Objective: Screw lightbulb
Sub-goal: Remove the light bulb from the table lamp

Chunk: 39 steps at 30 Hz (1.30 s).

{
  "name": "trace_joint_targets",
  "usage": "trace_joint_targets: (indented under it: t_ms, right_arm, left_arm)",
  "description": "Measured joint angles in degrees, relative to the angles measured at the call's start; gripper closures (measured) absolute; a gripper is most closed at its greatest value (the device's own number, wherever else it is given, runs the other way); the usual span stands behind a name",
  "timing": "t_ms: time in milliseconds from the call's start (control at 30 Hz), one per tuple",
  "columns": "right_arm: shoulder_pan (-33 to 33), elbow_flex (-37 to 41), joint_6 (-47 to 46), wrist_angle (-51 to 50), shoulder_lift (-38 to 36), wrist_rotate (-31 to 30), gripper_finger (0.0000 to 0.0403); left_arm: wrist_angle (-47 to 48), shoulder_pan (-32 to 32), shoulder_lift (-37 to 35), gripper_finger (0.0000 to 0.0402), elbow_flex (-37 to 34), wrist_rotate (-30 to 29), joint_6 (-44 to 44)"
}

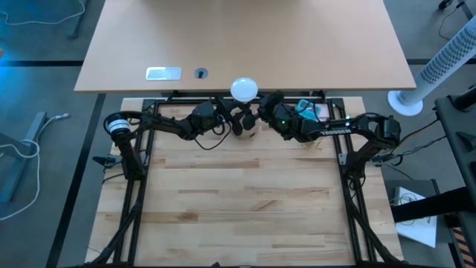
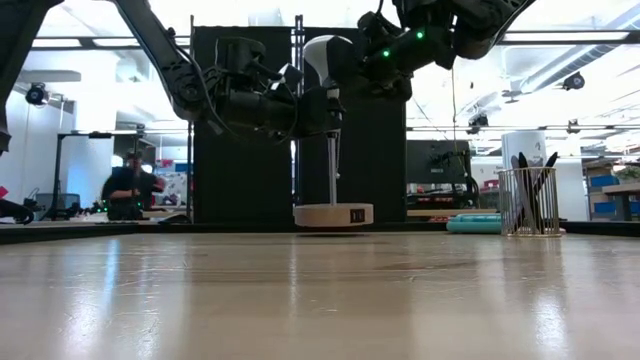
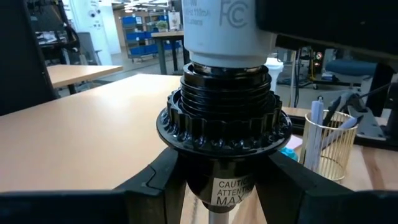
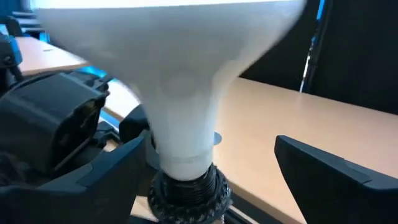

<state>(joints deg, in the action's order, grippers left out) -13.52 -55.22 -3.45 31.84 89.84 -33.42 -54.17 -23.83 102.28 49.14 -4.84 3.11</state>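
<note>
Gripping the black socket (image 3: pixel 224 124) from both sides, your left gripper (image 3: pixel 224 186) pinches it just under the lightbulb (image 2: pixel 327 60). Your right gripper (image 4: pixel 211 168) stands spread around the bulb's neck, one finger clearly apart from it. The bulb sits upright in the socket, atop a stem above the wooden disc (image 2: pixel 333 214) at the surface's (image 1: pixel 245 201) far edge.

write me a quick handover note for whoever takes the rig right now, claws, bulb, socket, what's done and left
Left claw: shut on the black socket, holding it steady at the table's far edge.
Right claw: open, fingers on either side of the bulb's neck, not gripping.
Bulb: upright, its base seated in the socket, atop the thin post on the wooden disc.
Done: bulb placed in the socket and apparently at least partly threaded.
Left: cannot tell whether it is fully tight; likely regrip and turn again, then release both claws.
</note>
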Motion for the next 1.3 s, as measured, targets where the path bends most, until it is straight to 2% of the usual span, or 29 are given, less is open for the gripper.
trace_joint_targets:
  t_ms: [100,200,500,633,967,1100,1167,1300]
  right_arm:
    - [0.0,0.0,-0.7,-0.1,0.3,0.3,0.0055]
    - [0.1,0.1,0.5,0.0,0.6,3.4,0.0055]
    - [0.2,0.1,0.3,0.2,0.9,3.9,0.0061]
    - [0.2,-1.1,1.1,0.3,0.9,3.9,0.0094]
    - [0.2,-1.4,0.8,-1.7,0.9,5.7,0.0219]
    - [0.3,-1.4,1.2,-1.7,0.9,9.4,0.0261]
    - [0.2,-1.3,1.1,-2.4,0.5,10.9,0.0276]
    - [0.2,-1.3,0.8,-4.3,-1.1,16.7,0.0276]
  left_arm:
    - [-0.1,0.0,0.0,0.0255,-0.5,0.4,0.0]
    - [0.1,-0.1,0.0,0.0255,-0.9,2.3,0.4]
    - [0.1,0.1,-0.1,0.0253,-1.0,3.0,0.4]
    - [0.8,0.4,-0.1,0.0253,-1.0,4.0,0.7]
    - [0.8,2.1,-0.2,0.0253,-1.0,4.0,0.7]
    - [1.3,2.6,-0.4,0.0253,-1.0,4.1,0.3]
    - [1.7,2.6,-1.0,0.0253,-1.5,4.5,-0.2]
    - [1.7,2.6,-4.3,0.0253,-4.4,7.9,-0.8]
